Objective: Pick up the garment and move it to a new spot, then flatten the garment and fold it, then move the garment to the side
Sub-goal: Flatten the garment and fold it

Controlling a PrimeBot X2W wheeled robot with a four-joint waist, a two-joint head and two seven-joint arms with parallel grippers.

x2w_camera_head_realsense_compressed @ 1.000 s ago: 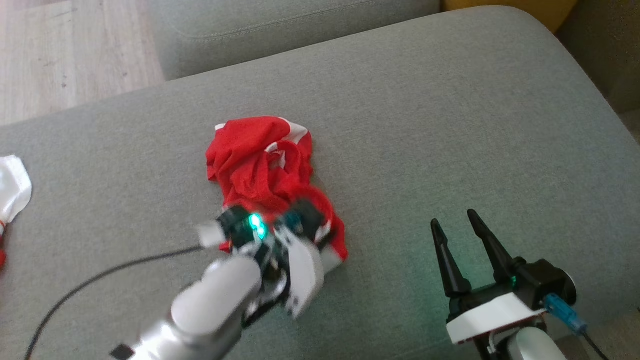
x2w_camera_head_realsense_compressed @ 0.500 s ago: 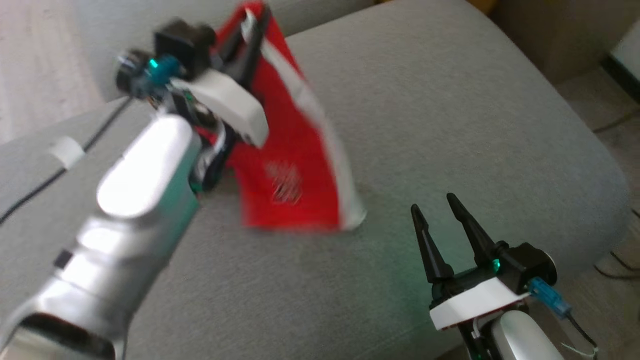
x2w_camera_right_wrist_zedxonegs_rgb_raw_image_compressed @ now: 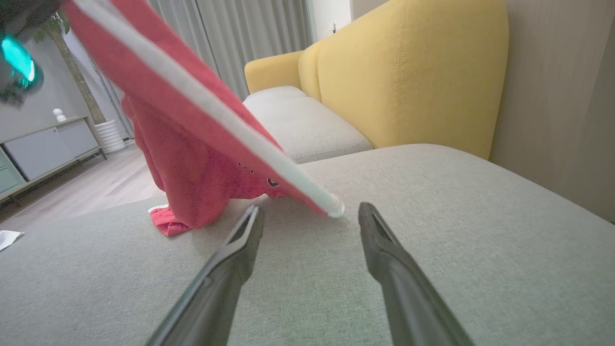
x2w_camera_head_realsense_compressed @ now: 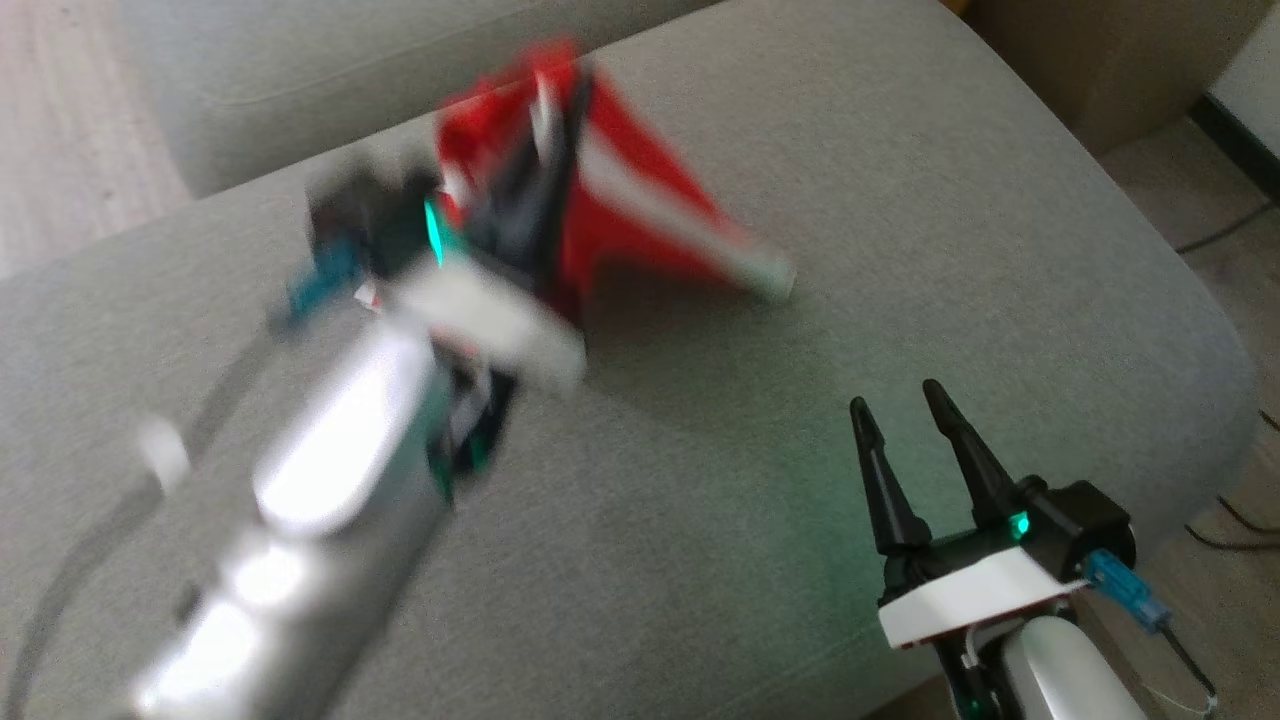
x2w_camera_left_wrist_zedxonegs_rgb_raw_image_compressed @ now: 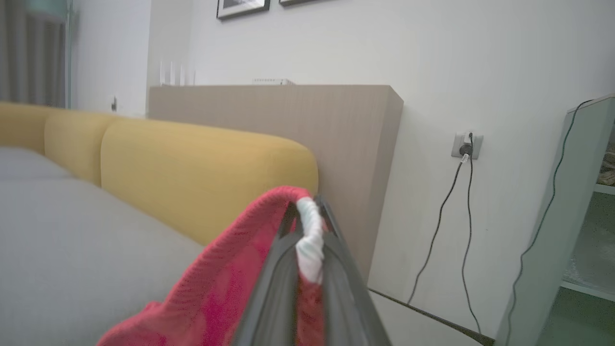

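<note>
The garment is red with white trim. It hangs lifted above the grey cushion, with a white-edged corner stretched out to the right. My left gripper is shut on its upper edge, blurred by motion. From the left wrist, red cloth and a white hem sit pinched between the two dark fingers. My right gripper stands open over the cushion at the lower right, apart from the cloth. In the right wrist view the garment hangs ahead and to the left of the open fingers.
A yellow sofa back rises beyond the cushion, with a second grey seat beside it. Wooden floor lies at the far left. A pale wooden unit and wall cables stand behind the sofa.
My left gripper has lifted the garment from a crumpled heap on the cushion and carried it up and farther away. The head camera has shifted. The right gripper stays open in its place.
</note>
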